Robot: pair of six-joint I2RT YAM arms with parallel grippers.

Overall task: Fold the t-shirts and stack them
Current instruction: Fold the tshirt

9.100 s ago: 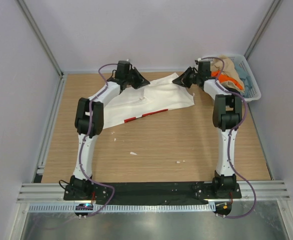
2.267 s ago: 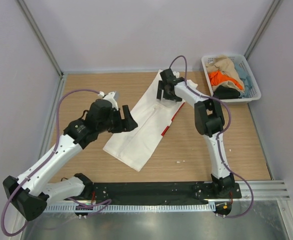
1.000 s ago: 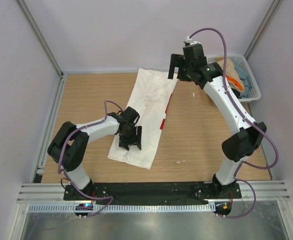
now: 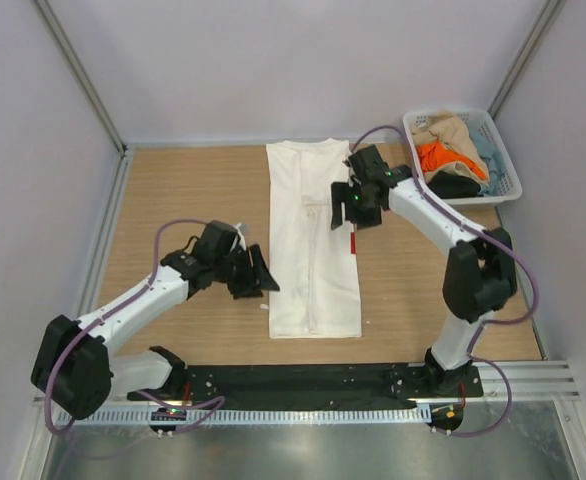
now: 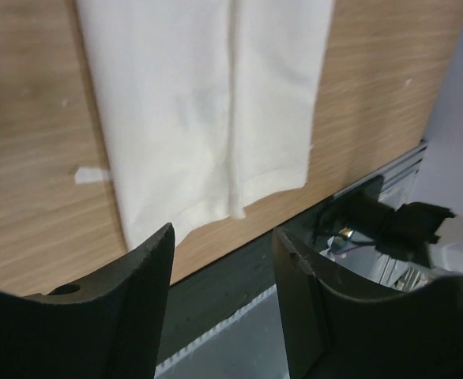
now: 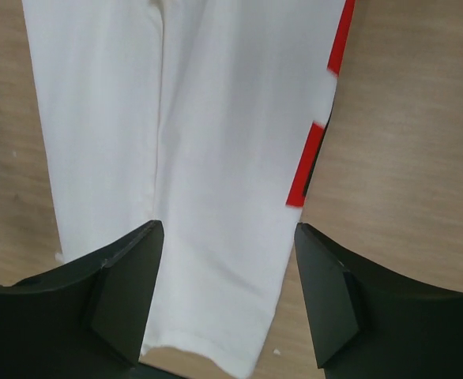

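A white t-shirt (image 4: 308,260) lies on the wooden table as a long narrow folded strip running from the back to near the front edge. A bit of its red print (image 4: 354,243) shows at the right edge. My right gripper (image 4: 345,205) hovers open over the strip's upper right edge. In the right wrist view the flat white cloth (image 6: 216,118) and red print (image 6: 318,158) lie between its fingers (image 6: 129,292), ungripped. My left gripper (image 4: 261,280) stands open just left of the strip's lower part. The left wrist view shows the shirt's hem (image 5: 208,103) beyond empty fingers (image 5: 137,308).
A white lattice basket (image 4: 509,182) stands at the back right corner, holding tan (image 4: 451,130), orange (image 4: 435,156), pale blue (image 4: 483,150) and black (image 4: 453,186) t-shirts. The black base plate (image 4: 323,378) runs along the table's near edge. Grey walls enclose the sides and back.
The slanted white strip now lies straight, front to back. My left gripper has come off it to its left. My right arm has moved forward from the back to hover over the strip's upper right edge.
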